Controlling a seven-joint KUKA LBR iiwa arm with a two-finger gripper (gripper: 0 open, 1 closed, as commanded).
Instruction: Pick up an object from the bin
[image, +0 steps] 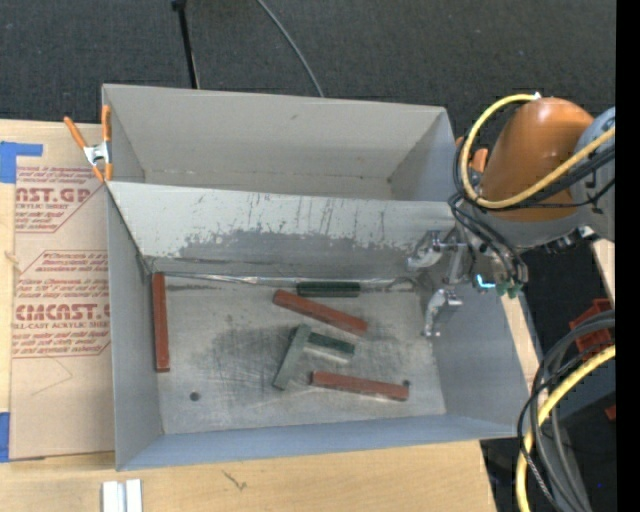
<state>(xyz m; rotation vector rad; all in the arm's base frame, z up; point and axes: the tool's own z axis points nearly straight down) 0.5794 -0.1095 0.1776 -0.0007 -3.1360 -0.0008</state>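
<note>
Tool (434, 322) low by right wall of bin (280, 150) | grip state: cannot tell | red bar (358, 386) near

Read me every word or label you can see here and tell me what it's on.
"CAST.GP": red print on the cardboard left of the bin, first letters cut off.
"CELL-CAST ACRYLIC SHEET": same cardboard, lower down.
Other red lines: too blurred to read.

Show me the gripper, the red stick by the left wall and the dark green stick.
gripper (434, 320): camera view, its lower end.
red stick (160, 322): camera view, its middle.
dark green stick (327, 289): camera view, its middle.
</note>
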